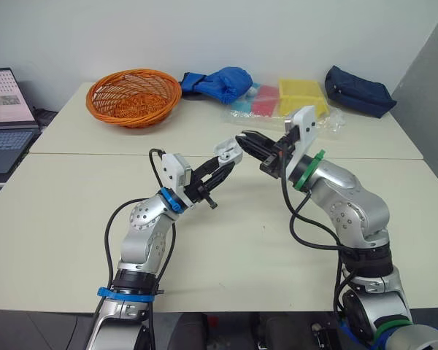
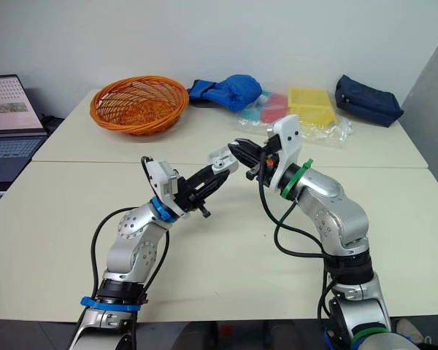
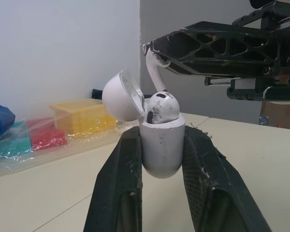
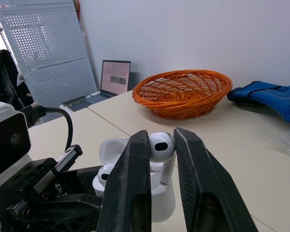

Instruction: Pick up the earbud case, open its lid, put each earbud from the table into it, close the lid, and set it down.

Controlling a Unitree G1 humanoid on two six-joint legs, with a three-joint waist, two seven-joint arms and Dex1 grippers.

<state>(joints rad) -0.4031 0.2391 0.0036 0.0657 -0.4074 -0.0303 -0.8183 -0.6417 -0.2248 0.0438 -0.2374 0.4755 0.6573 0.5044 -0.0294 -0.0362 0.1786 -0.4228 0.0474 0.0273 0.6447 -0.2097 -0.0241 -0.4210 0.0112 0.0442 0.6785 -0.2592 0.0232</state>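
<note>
Earbud case (image 3: 162, 152), lid open, clamped in left gripper (image 3: 162, 135); earbud (image 4: 160, 146) pinched in right gripper (image 4: 160, 137), seemingly above.

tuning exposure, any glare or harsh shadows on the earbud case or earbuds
Left wrist view: earbud case, held in the left pincer, evenly lit, just a soft sheen inside its open lid. Right wrist view: earbud in the right pincer shows no hard shadow. Left eye view: glints on the plastic wrap.

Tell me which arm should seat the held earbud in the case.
Right. The right claw grips the earbud just above the open earbud case, stem down. The left claw is clamped on that case, the other earbud already seated inside.
</note>
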